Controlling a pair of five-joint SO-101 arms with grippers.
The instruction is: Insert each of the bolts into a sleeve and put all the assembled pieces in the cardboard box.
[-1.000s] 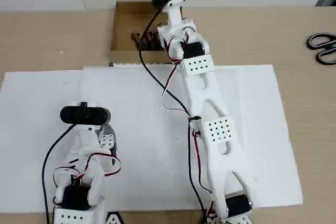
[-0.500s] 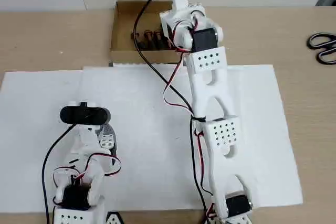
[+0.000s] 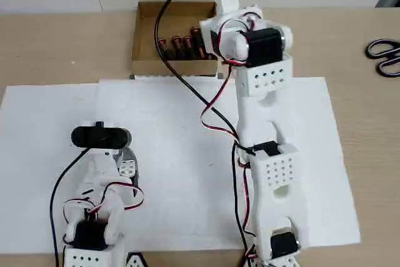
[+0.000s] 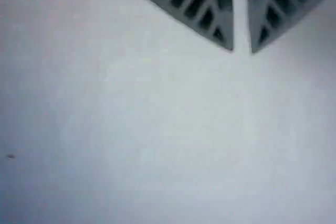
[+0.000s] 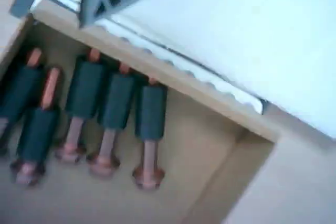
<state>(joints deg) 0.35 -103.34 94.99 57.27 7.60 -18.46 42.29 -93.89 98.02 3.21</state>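
Box [image 3: 150, 20]: open cardboard box at the far edge of the tabletop [image 3: 62, 35]. Its near wall is just beside the far edge of the sheet [image 3: 169, 142].
Pieces [image 3: 181, 47]: bolts already in their sleeves, lying in a row on the box floor along the wall nearest the sheet.
Pieces, right wrist view: five can be counted [image 5: 118, 100]. Each is a dark sleeve with a copper bolt through it. The flanged heads point away from the sheet-side wall and the short copper tips point towards it. Three lie neatly side by side, and the two at the end of the row lie a little askew.
Box, right wrist view: bare floor [image 5: 199, 145], one inner corner, and the sheet's wavy edge [image 5: 236, 24] against the outside of the wall.
Right arm [image 3: 265, 79]: stretched out across the sheet, with its wrist above the box's right end.
Right gripper [image 5: 100, 1]: above the box wall near the pieces. I cannot tell whether it is released or clenched.
Left arm [image 3: 100, 204]: folded back at the near left of the sheet, well apart from the box.
Left gripper [image 4: 241, 50]: clenched on nothing, with a thin slit between the ribbed jaws. It sits low over the bare sheet.
Sheet, left wrist view: plain white surface [image 4: 157, 129] with one small dark speck [image 4: 10, 156].
Scissors [image 3: 384, 55]: dark-handled, on the bare tabletop at the right edge, off the sheet and well apart from both arms.
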